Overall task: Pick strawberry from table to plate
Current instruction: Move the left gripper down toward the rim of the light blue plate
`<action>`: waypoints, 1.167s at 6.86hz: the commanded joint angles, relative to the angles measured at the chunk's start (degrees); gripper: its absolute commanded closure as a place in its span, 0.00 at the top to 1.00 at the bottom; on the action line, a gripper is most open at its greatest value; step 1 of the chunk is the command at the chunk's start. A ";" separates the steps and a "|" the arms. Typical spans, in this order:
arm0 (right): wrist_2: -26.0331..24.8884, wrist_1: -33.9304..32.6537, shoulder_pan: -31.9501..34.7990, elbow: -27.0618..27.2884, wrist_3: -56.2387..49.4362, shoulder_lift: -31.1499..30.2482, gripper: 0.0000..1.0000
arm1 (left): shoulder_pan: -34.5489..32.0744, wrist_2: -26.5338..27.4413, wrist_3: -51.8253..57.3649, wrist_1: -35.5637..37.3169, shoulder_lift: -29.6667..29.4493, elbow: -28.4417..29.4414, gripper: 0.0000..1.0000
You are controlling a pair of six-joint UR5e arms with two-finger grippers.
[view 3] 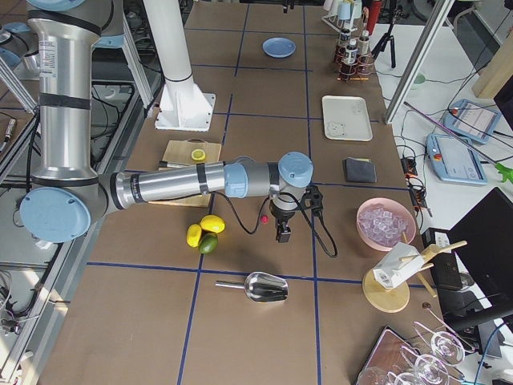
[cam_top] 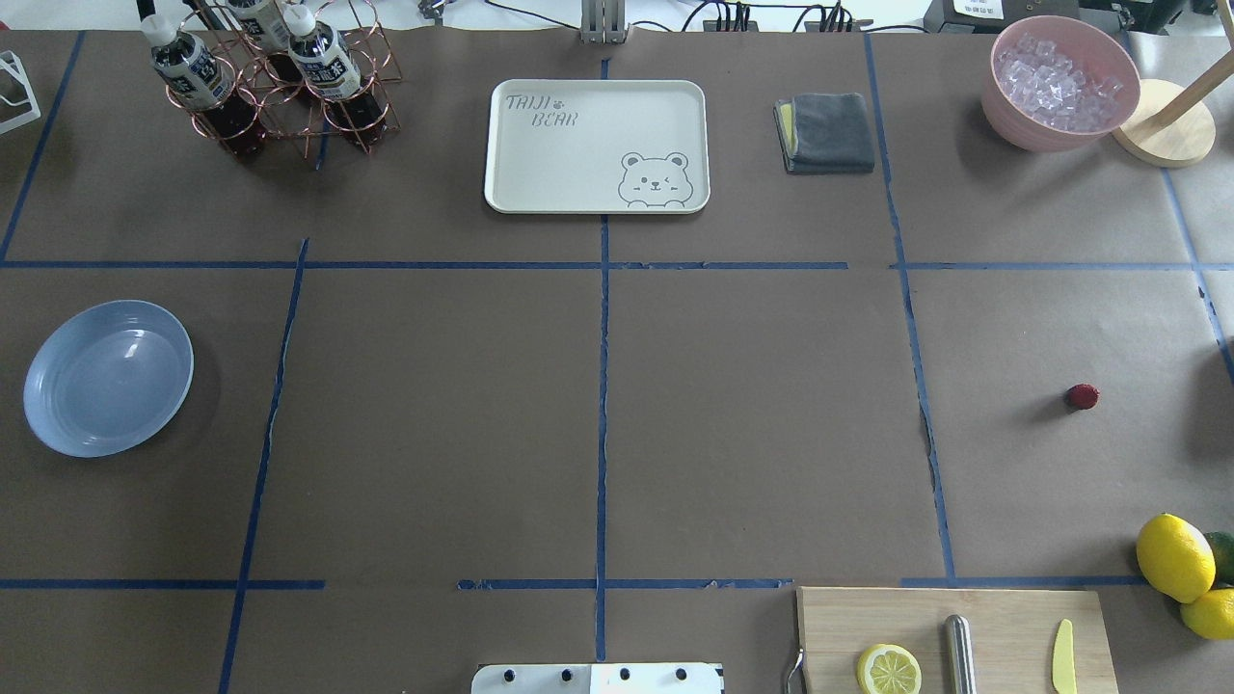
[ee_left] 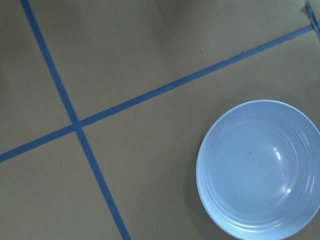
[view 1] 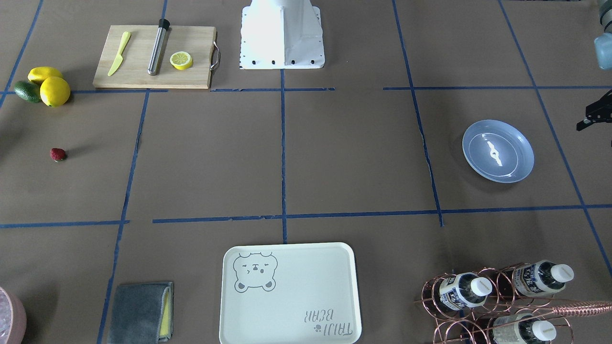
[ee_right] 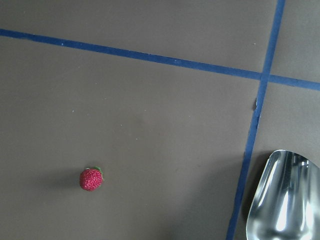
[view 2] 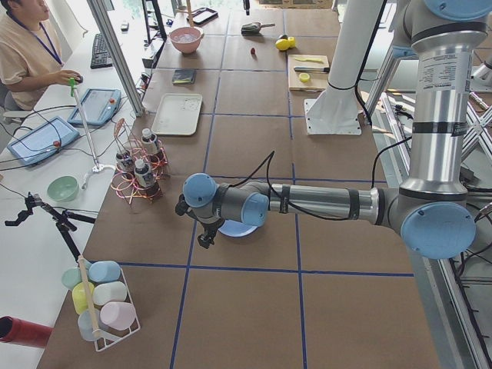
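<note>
The strawberry (view 1: pixel 58 154) lies alone on the brown table (view 1: pixel 334 157), near the end on my right; it also shows in the overhead view (cam_top: pixel 1082 396) and low in the right wrist view (ee_right: pixel 91 179). The pale-blue plate (view 1: pixel 497 151) (cam_top: pixel 108 377) (ee_left: pixel 260 170) sits empty at the opposite end. My right gripper (view 3: pixel 283 233) hangs just beside the strawberry (view 3: pixel 264 218), well above the table. My left gripper (view 2: pixel 204 240) hovers next to the plate (view 2: pixel 237 229). Both grippers are open.
A cutting board (view 1: pixel 155 57) with a lemon slice, knife and metal rod lies near the robot base. Lemons and an avocado (view 1: pixel 27 91) sit close to the strawberry, a metal scoop (ee_right: pixel 282 200) beyond it. A bear tray (cam_top: pixel 598 145), bottle rack (cam_top: pixel 265 82), cloth (cam_top: pixel 827 132) and ice bowl (cam_top: pixel 1059 82) line the far side.
</note>
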 commanded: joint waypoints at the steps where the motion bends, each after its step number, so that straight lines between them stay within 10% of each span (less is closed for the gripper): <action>1: 0.06 0.00 -1.00 0.06 0.05 0.03 1.00 | 3.55 0.11 -12.38 -8.32 -0.18 4.04 1.00; 6: 0.06 0.00 -1.79 0.06 0.05 0.03 1.00 | 13.93 4.51 -19.40 -14.69 -3.34 9.76 1.00; 8: 0.06 0.00 -2.06 0.06 -0.04 0.03 1.00 | 15.44 4.51 -19.40 -14.69 -3.52 10.64 0.81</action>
